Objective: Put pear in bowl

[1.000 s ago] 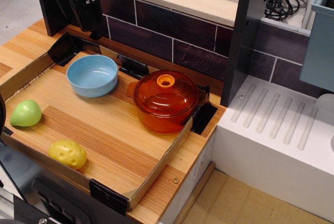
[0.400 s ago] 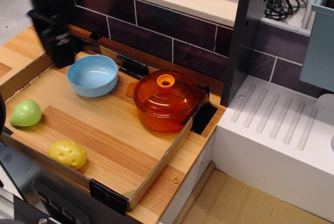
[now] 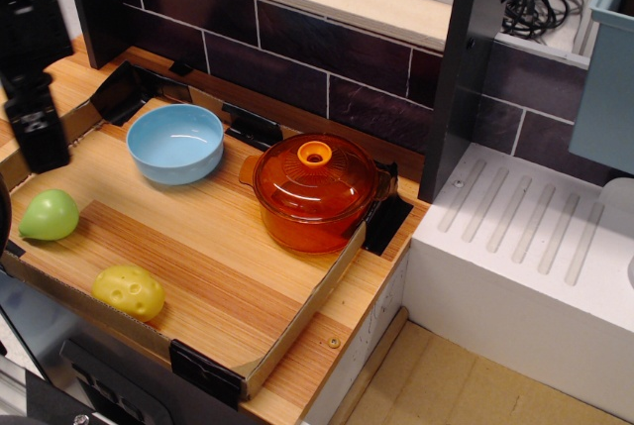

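Pear (image 3: 50, 215) at far left of the wooden tabletop (image 3: 218, 257), inside the low cardboard surround, lying on its side with the narrow end pointing left toward the edge; well apart from the bowl (image 3: 175, 143), which stands empty further back beside the orange lidded pot (image 3: 315, 192). Yellow dimpled lump (image 3: 129, 292) near the front edge, clear of the pear. Looks like smooth, glossy moulded plastic: probably light, hollow, rigid, not fragile, but slippery and prone to rolling or squirting out of a pinch on the curved flanks. Best hold judged to be across the widest part of the rounded body, straight down from above, away from the taper, where a closing grip would likely slide off. Claw (image 3: 40, 143) dark and blurred at upper left, hanging above and just behind the pear, not touching it; spread or pressed together cannot be told from this view. Compared with a second ago: arm gone from the back wall behind the bowl, swung left and forward to a spot near the pear. Pear, bowl, pot and lump all unmoved.
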{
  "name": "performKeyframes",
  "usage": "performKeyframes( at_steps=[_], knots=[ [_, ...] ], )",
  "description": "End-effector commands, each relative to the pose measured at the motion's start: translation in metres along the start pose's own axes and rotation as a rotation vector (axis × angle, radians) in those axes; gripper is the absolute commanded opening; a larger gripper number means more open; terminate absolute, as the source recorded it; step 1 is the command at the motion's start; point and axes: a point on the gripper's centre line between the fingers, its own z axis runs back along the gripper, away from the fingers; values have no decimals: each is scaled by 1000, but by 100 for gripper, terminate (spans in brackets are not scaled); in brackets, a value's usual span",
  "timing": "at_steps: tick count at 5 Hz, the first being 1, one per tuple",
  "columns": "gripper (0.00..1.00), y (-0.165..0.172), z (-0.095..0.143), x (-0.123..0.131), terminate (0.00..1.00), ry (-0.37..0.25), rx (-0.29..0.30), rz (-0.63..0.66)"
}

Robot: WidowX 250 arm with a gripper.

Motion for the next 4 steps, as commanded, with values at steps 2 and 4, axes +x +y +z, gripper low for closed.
performKeyframes(
  at_steps=[2, 4],
  knots=[
    [100, 17, -29, -5, 0, -26, 94, 26],
    [0, 8, -53, -14, 0, -39, 92, 51]
  ],
)
